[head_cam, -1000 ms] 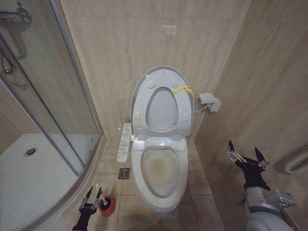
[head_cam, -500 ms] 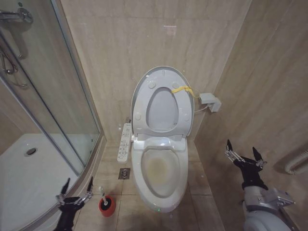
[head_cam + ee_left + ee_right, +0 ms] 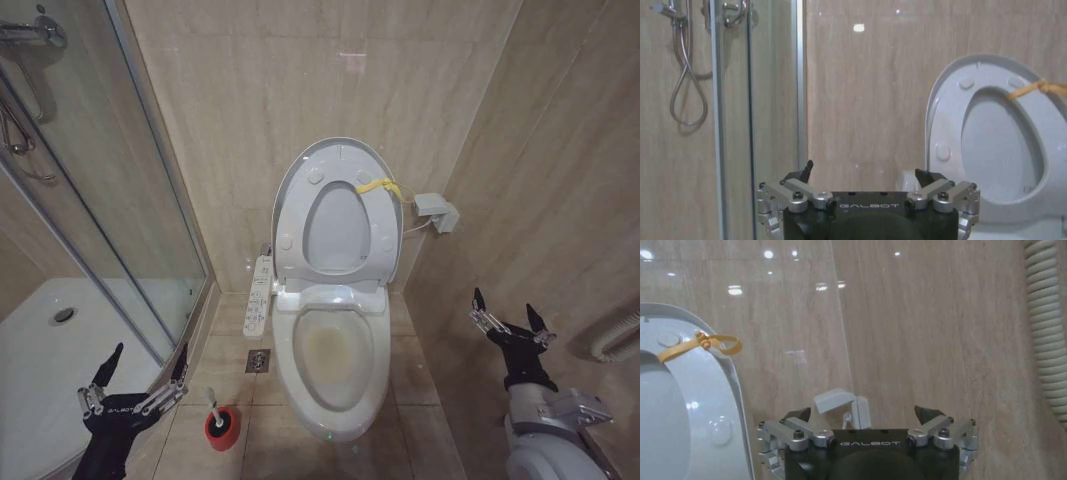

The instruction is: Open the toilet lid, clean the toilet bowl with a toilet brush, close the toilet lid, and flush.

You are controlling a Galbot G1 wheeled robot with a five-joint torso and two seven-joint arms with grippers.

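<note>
The toilet lid (image 3: 335, 215) is up; the toilet brush (image 3: 214, 409) stands in its red cup (image 3: 222, 428) beside the toilet bowl (image 3: 332, 355). My left hand (image 3: 135, 390) hangs wide open just left of it, right hand (image 3: 510, 322) open and idle. I'd close the toilet lid next.

White toilet lid (image 3: 335, 215), yellow tag (image 3: 380, 187); stained toilet bowl (image 3: 330, 365); red holder (image 3: 222, 428).

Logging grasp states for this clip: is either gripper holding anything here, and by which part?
Nothing is held. The left gripper is open beside the toilet brush, which stands in its red holder. The right gripper is open and empty.
</note>
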